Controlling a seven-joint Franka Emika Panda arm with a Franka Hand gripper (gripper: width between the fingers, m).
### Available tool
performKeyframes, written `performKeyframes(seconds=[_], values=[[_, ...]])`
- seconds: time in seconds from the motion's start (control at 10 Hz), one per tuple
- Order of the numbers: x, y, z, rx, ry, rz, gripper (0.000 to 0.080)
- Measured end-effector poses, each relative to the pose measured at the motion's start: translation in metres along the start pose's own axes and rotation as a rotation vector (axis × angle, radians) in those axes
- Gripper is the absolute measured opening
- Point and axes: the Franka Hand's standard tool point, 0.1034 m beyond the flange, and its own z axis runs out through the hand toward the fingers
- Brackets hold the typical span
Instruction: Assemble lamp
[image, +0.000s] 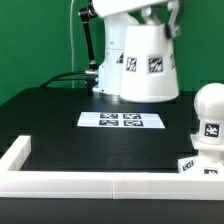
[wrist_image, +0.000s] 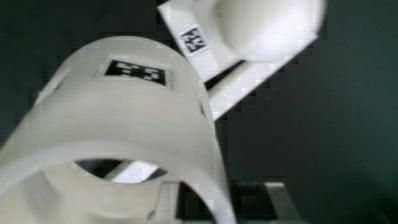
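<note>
The white tapered shade (image: 148, 65) with square tags hangs in the air above the back of the black table, held by my gripper (image: 150, 20) from its upper end. In the wrist view the shade (wrist_image: 125, 110) fills most of the picture, and my gripper (wrist_image: 222, 205) is shut on its wall, with one finger (wrist_image: 279, 205) outside and the other hidden. The round bulb (image: 210, 108) stands on the low square base (image: 200, 165) at the exterior view's right, lower than the shade and apart from it. The bulb (wrist_image: 267, 25) and base (wrist_image: 192, 40) also show in the wrist view.
The marker board (image: 120, 121) lies flat on the table under and in front of the shade. A white rail (image: 100, 183) runs along the table's front edge and up its left side. The white robot pedestal (image: 112, 60) stands behind the shade.
</note>
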Motion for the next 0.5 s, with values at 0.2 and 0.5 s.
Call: performKeyframes(seconds=[0.2,0.5], values=[[-0.004,-0.03,-0.005,0.006,-0.007,0.058,0.0045],[-0.006,-0.064,0.005,0.005,-0.005,0.127,0.0045]])
